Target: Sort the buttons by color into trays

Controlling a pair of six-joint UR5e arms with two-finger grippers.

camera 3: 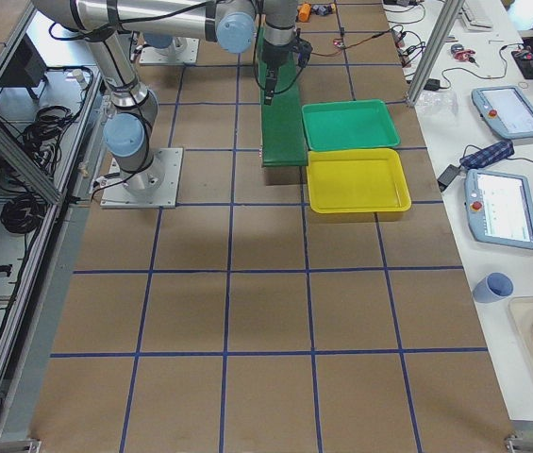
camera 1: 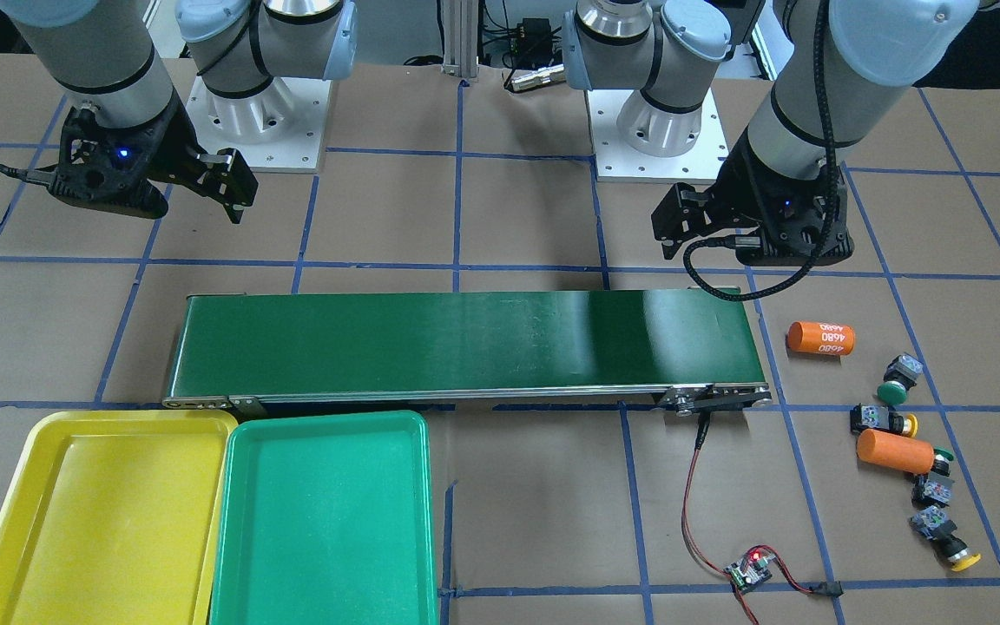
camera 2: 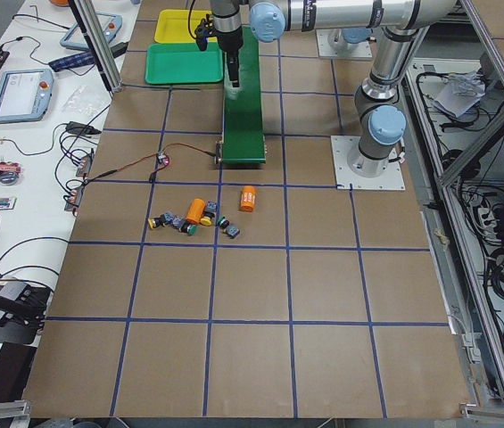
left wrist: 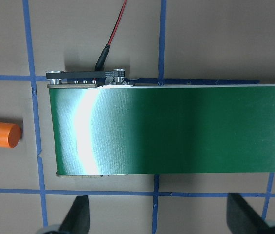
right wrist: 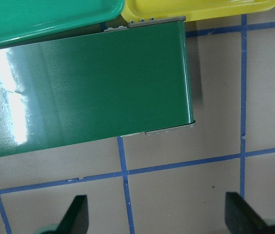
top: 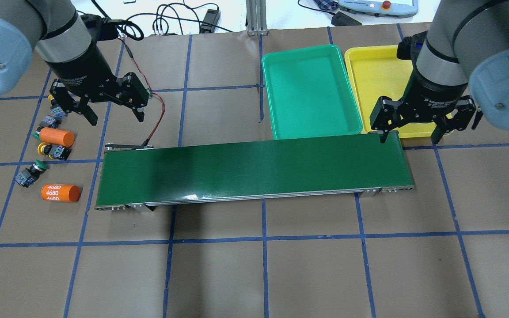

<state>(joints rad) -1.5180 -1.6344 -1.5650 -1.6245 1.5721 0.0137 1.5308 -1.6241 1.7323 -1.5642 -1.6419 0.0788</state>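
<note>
Four buttons lie on the paper past the conveyor's end on my left: a green one (camera 1: 895, 382), a yellow one (camera 1: 882, 421), a green one (camera 1: 934, 484) half behind an orange cylinder, and a yellow one (camera 1: 950, 545). In the overhead view they sit at the far left (top: 55, 151). My left gripper (top: 115, 112) hovers open and empty beside them, near the belt's end. My right gripper (top: 409, 132) is open and empty over the belt's other end, at the near edge of the yellow tray (top: 378, 75). The green tray (top: 309, 92) lies beside it. Both trays are empty.
The long dark-green conveyor belt (top: 254, 170) runs between the two grippers. Two orange cylinders (camera 1: 821, 338) (camera 1: 895, 451) lie among the buttons. A small circuit board (camera 1: 750, 573) with a red wire lies near the belt's end on my left.
</note>
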